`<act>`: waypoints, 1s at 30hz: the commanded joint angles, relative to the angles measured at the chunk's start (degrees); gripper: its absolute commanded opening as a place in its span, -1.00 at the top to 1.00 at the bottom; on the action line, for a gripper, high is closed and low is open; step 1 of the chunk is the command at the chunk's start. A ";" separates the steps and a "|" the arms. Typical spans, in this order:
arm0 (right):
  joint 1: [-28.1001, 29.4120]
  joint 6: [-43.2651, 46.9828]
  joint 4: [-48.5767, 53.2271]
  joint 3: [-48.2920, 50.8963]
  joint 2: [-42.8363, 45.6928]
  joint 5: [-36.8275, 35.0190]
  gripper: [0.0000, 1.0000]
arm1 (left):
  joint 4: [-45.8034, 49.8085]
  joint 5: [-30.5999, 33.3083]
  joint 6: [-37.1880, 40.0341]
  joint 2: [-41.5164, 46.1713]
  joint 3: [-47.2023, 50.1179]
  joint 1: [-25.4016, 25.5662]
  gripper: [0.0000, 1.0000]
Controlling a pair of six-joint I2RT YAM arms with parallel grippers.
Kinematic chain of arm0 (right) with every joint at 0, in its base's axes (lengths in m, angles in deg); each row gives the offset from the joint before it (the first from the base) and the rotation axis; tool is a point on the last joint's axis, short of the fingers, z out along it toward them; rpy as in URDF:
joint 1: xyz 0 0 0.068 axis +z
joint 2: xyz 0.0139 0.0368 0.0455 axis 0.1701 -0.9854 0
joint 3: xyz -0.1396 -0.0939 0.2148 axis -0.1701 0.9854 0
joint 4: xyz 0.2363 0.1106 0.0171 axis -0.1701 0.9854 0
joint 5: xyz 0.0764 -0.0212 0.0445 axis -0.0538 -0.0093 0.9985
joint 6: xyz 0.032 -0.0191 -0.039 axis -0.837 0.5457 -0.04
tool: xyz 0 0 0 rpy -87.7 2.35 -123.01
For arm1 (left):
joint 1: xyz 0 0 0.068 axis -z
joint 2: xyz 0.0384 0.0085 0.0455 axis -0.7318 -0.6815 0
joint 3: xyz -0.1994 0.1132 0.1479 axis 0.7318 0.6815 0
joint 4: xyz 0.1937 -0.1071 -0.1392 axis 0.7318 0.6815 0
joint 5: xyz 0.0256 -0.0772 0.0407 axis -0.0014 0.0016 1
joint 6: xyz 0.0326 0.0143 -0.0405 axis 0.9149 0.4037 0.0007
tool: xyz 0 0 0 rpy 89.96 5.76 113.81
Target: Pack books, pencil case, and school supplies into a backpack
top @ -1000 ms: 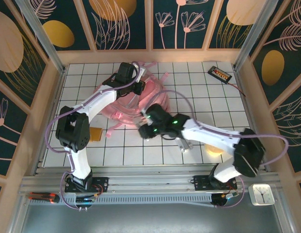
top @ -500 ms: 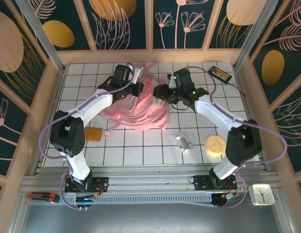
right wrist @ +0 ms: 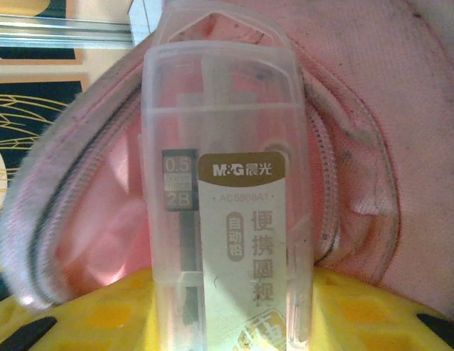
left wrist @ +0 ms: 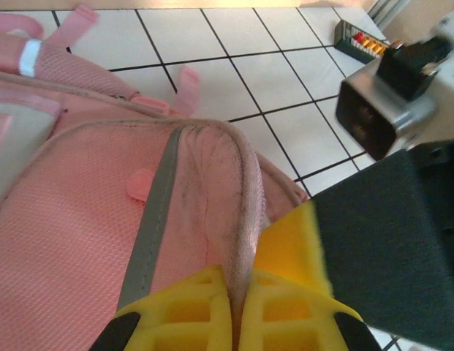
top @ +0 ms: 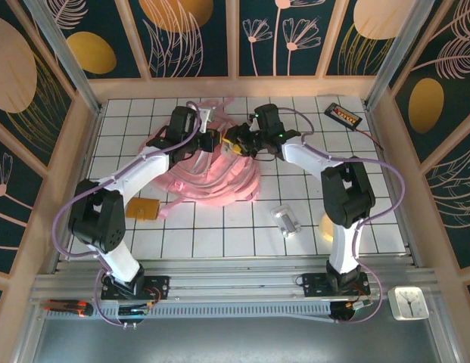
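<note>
White tiled tabletop (top: pixel 219 234), dark walls (top: pixel 197 38) printed with gold and pink flowers all round. The backpack (top: pixel 219 178) lies slumped toward 12 o'clock on the tabletop, mouth gaping, and both arms are right on it! Left tool (top: pixel 212 141) is at the bag's 12 o'clock edge, clenched on the rim: in the left wrist view its yellow fingers (left wrist: pixel 183 307) pinch the pink hem between them. Right tool (top: pixel 238 146), just beside it at 1 o'clock, is grasping a clear lead box (right wrist: pixel 219 183), upright, label to the wrist camera, the open pink mouth right behind it. At the bag's 8 o'clock the orange-brown pad (top: pixel 142 208) lies flat; at 4 o'clock, the silver clips (top: pixel 286 221). The black slab (top: pixel 343 115) sits well apart at 2 o'clock, by the far right corner.
</note>
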 commanded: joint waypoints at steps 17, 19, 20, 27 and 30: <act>5.35 14.90 18.09 -14.28 -9.05 -2.42 0.02 | -20.40 -6.43 -1.62 5.20 7.99 -0.31 1.00; 5.80 16.34 18.14 -14.23 -8.75 -2.63 -0.21 | -20.42 -6.26 -1.23 5.57 9.00 -0.84 1.00; 5.95 17.18 18.10 -14.29 -8.40 -2.83 -0.30 | -20.33 -6.13 -1.06 5.82 9.51 -1.16 1.00; 6.45 19.32 15.63 -11.85 -5.81 -3.45 -0.35 | -19.37 -4.74 0.01 7.32 13.46 -2.80 1.00; 6.44 20.17 16.01 -10.76 -4.86 -5.27 0.08 | -18.85 -4.25 0.55 7.79 14.74 -2.89 1.00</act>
